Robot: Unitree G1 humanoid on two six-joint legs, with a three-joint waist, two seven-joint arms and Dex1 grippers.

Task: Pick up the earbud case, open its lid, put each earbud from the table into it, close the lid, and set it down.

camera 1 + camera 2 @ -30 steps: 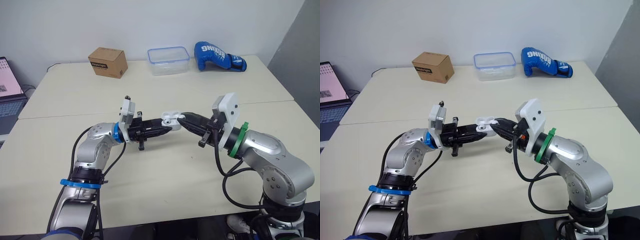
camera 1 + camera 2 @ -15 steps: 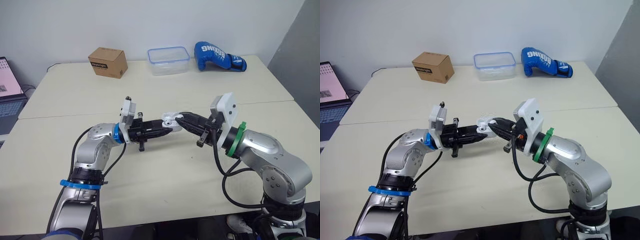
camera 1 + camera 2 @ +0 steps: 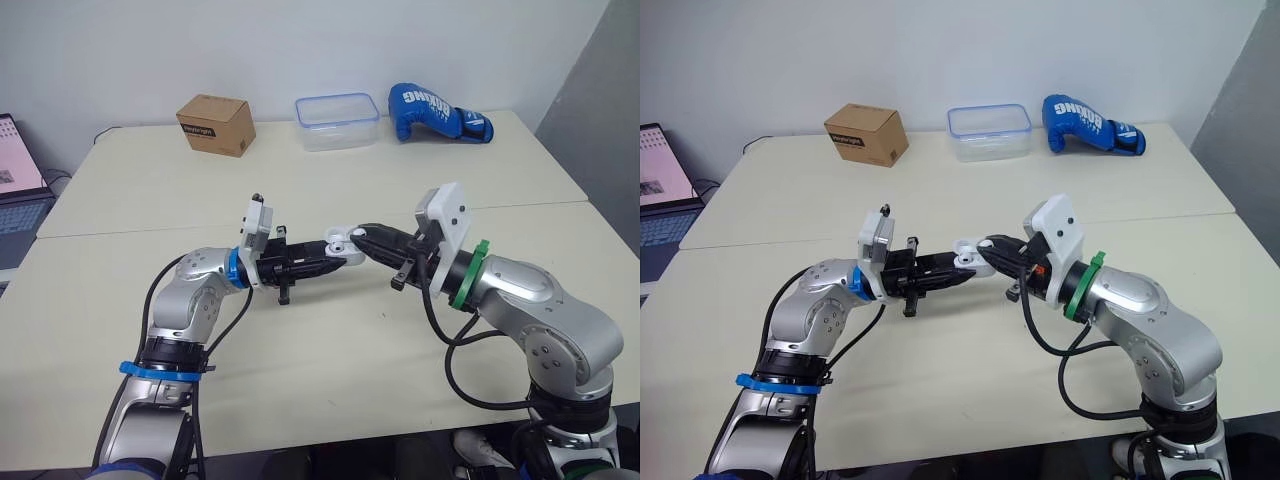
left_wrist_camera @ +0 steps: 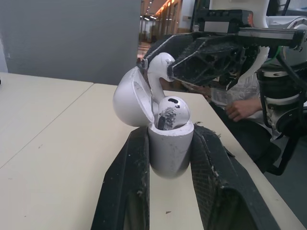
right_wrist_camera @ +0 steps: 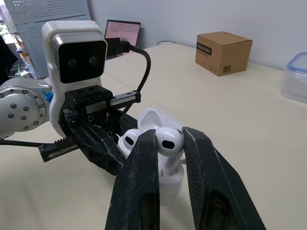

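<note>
earbud [image 5: 168,143] in right pincer [image 5: 169,136] above case [image 5: 170,181]

Head stereo pair: high, looking fwd & down over counter [image 3: 330,370], far edge at 12 o'clock; both eyes share nearly the whole scene. L wrist cam: low, v. close to earbud case [image 4: 170,148], facing 3 o'clock. R wrist cam: close too, facing 9 o'clock; both share the case.

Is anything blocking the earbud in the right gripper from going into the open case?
Nothing visible does. The left gripper holds the earbud case, its lid swung back; one earbud sits in it, and the right gripper holds the second earbud at the case's mouth beside that one.
</note>
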